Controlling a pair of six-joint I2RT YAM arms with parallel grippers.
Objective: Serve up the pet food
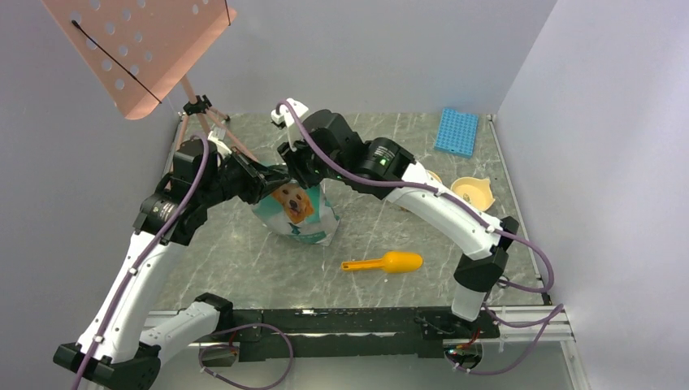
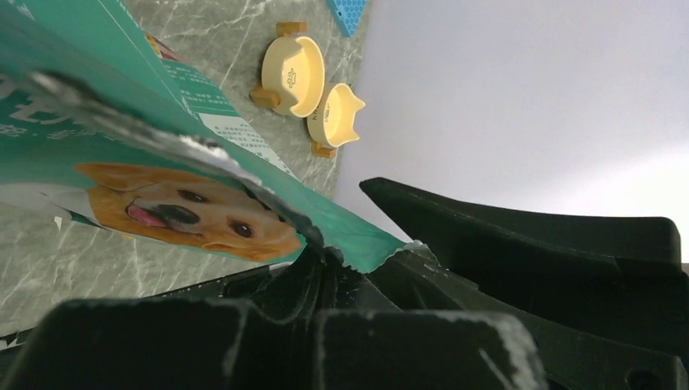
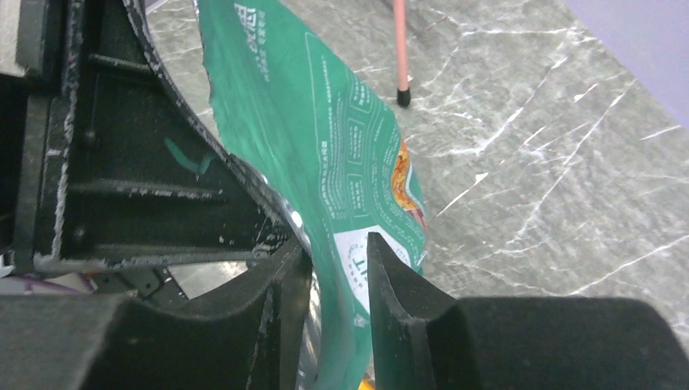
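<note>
The green-silver dog-picture bag (image 1: 297, 213) stands at mid-table. My left gripper (image 1: 264, 180) is shut on the bag's torn top edge (image 2: 357, 244) from the left. My right gripper (image 1: 297, 160) reaches over from the right, and its jaws stand narrow with the bag's upper wall (image 3: 341, 244) between the closing fingers (image 3: 390, 284). The silver lining shows beside the right gripper's inner finger. The pet food is hidden and no kibble shows in any view. The orange scoop (image 1: 387, 262) lies on the table in front of the bag, away from both grippers.
Two cream pet bowls on a stand (image 1: 474, 192) sit at the right, and also show in the left wrist view (image 2: 311, 91). A blue rack (image 1: 456, 131) lies at the back right. A pink perforated stand (image 1: 142, 49) on a tripod rises at the back left.
</note>
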